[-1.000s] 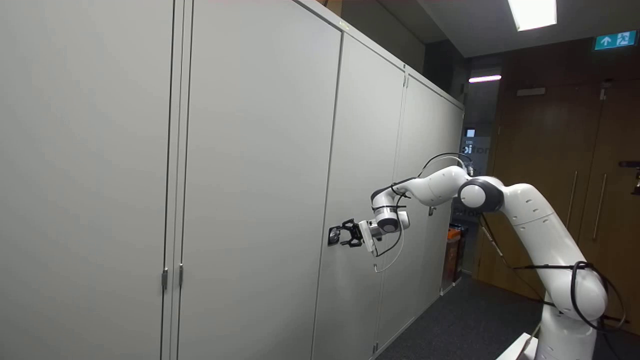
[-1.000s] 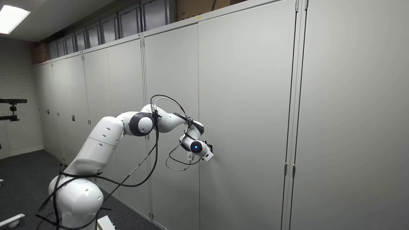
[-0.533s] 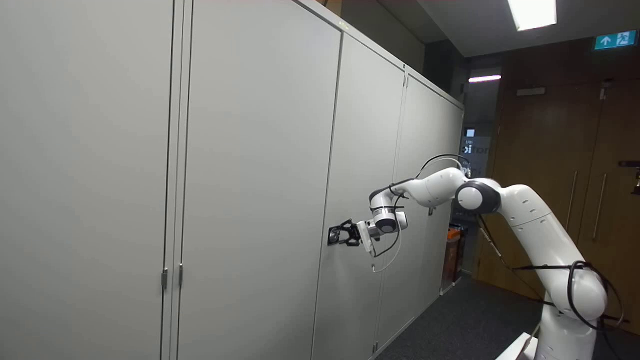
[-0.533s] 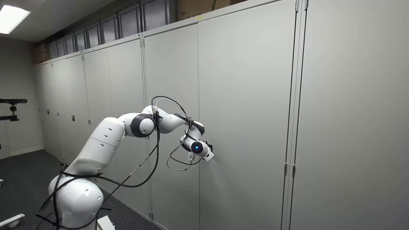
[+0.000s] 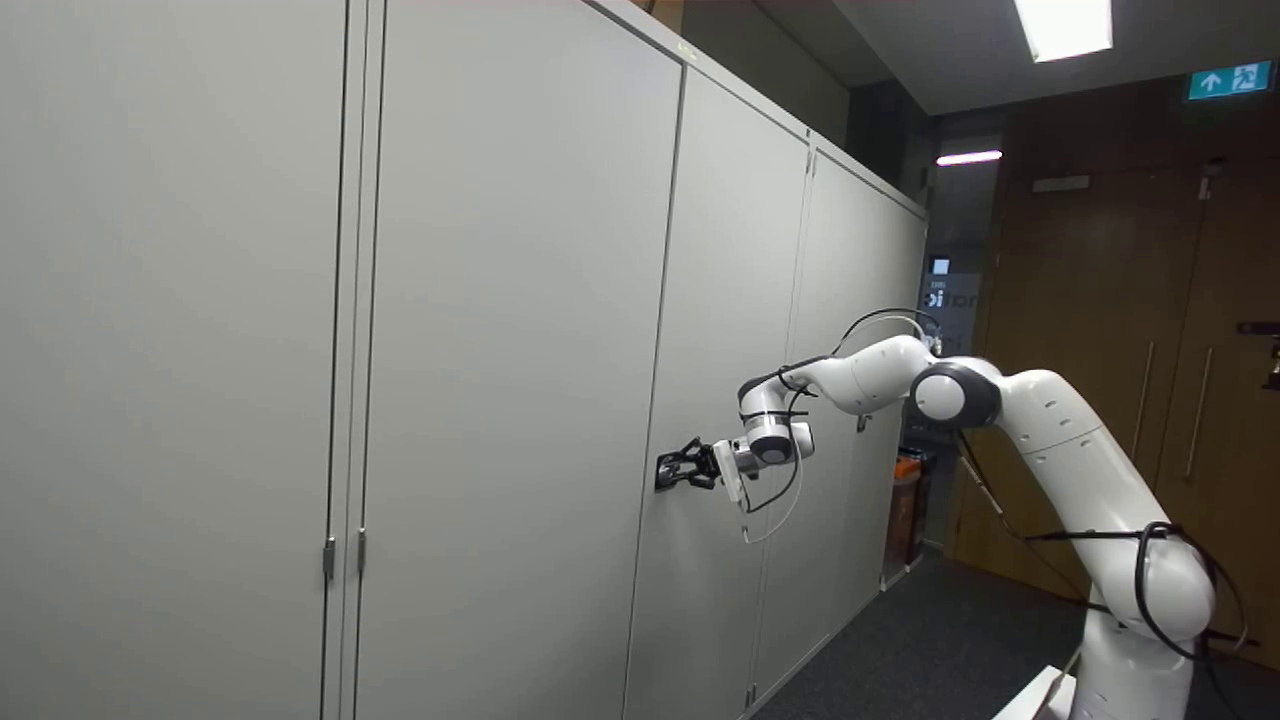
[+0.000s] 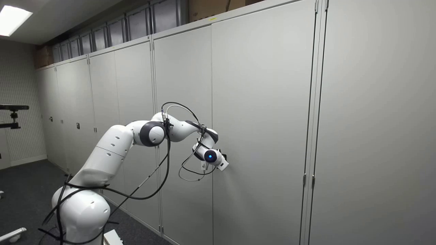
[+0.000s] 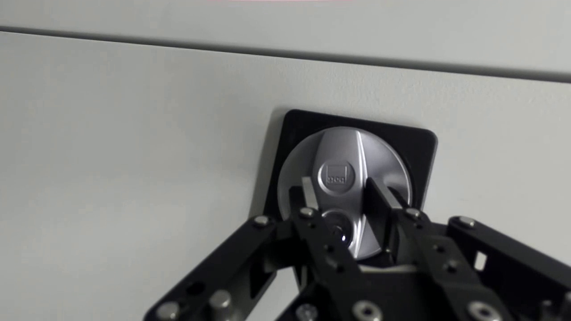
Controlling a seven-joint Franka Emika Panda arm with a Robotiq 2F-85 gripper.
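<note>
In the wrist view a round silver turn handle (image 7: pixel 337 145) sits on a black square plate (image 7: pixel 421 145), with a raised ridge across its middle and a dark lock hole low on it. My gripper (image 7: pixel 338 179) is shut on that ridge, one finger on each side, the right finger (image 7: pixel 379 196) against its edge. The lower part of the handle is partly covered by the fingers. An exterior view shows the gripper (image 5: pixel 677 471) reaching level to the plate on the grey cabinet door (image 5: pixel 715 300). From an exterior view (image 6: pixel 223 157) the wrist hides most of the jaws.
A narrow door seam (image 7: pixel 267 52) runs beside the plate. Tall grey cabinets (image 6: pixel 259 85) line the wall, with grey bins (image 6: pixel 138 25) on top. Cables (image 6: pixel 167 163) loop from the arm. An orange-topped bin (image 5: pixel 905 480) stands beyond the cabinets.
The jaws have come together from wide apart onto the handle's ridge. The arm has shifted only slightly toward the door. The door and plate look unmoved.
</note>
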